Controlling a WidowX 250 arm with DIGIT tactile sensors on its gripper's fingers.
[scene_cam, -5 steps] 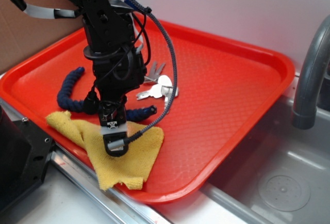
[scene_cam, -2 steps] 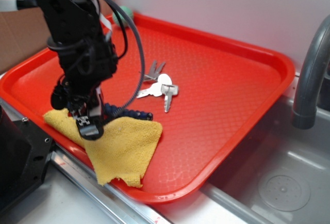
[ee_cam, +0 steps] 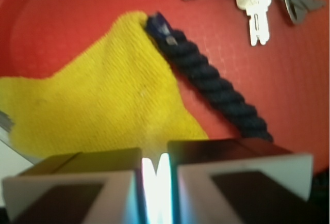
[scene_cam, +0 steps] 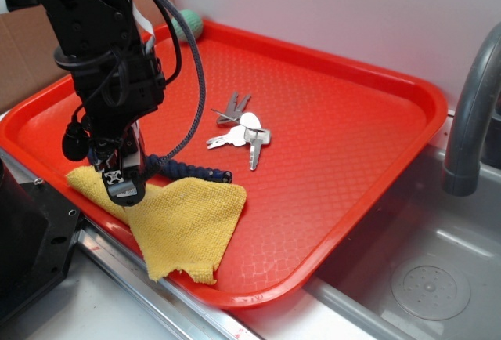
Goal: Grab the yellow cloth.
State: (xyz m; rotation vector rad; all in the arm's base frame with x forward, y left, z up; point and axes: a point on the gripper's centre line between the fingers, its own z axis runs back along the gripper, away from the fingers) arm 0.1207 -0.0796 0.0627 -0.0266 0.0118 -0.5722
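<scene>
The step in hand looks like the approach before the grasp: the claw (scene_cam: 125, 192) sits low at the near-left part of the red tray (scene_cam: 352, 81), right over the upper left part of the yellow cloth (scene_cam: 188, 226). From the exterior view its tip appears to hang above the fabric, not touching it, so no fold is pinched. What the next move calls for, by my judgement, is for the claw to reopen, press lower into the terry and close again.

In the wrist view the two fingers (ee_cam: 77, 182) stand almost together, only a thin bright slit left between them (nearly fully closed). The cloth (ee_cam: 98, 105) spreads out ahead of the claw and mostly to its left, its near edge running under the fingertips. No yellow is plainly visible inside the slit, so a grip on the cloth is not confirmed.

The navy braided rope (ee_cam: 216, 87) lies ahead and to the right of the claw, its frayed end touching the cloth's far corner. Beyond it, farther ahead and right, rests a bunch of silver keys (ee_cam: 255, 2). A lift should keep clear of the rope so only the rag comes up.
</scene>
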